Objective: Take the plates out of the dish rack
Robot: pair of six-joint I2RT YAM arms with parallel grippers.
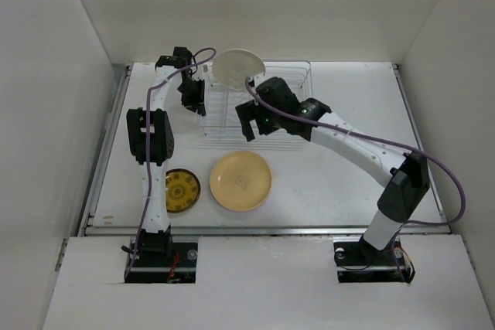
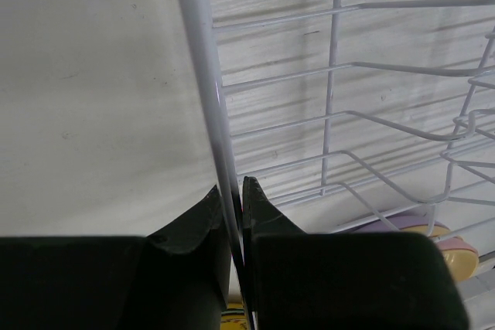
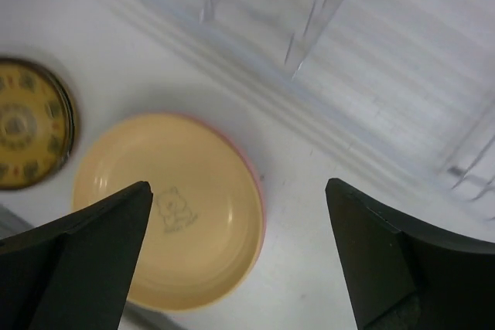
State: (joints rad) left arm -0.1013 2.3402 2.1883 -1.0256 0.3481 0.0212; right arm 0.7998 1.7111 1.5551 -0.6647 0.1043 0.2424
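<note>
The dish rack [image 1: 290, 62] stands at the 12 o'clock end of the table [image 1: 309, 191]; a cream plate [image 1: 240, 66] stands on edge at the rack's 10 o'clock corner, its face tipped toward the top camera, with no gripper touching it.

The left gripper [image 1: 193, 98] is at the rack's 9 o'clock side; in the left wrist view its fingers [image 2: 197, 218] are pinched together on the thick top side rail of the rack [image 2: 332, 75], with no visible gap beyond the rail itself; at 4 o'clock in that view a lavender rim [image 2: 402, 224] and a pale yellow edge show through the wires, too cut off to tell how they lie.

The right gripper [image 1: 249, 123] hovers over the rack's 6 o'clock edge, well above the table; its jaws are spread wide and have hold of nothing; in the right wrist view the two fingertips [image 3: 116, 214] frame the table below, with blurred rack wires [image 3: 309, 28] at 12 o'clock.

A tan-yellow plate [image 1: 240, 181] lies flat on the table at 6 o'clock from the rack, apart from it; a small printed figure marks its middle [image 3: 174, 210]; a pink plate [image 3: 259, 191] lies under it, only a thin rim showing at 3 o'clock.

A dark yellow patterned disc [image 1: 182, 190] lies just beside the stack at its 9 o'clock, partly behind the left arm.
</note>
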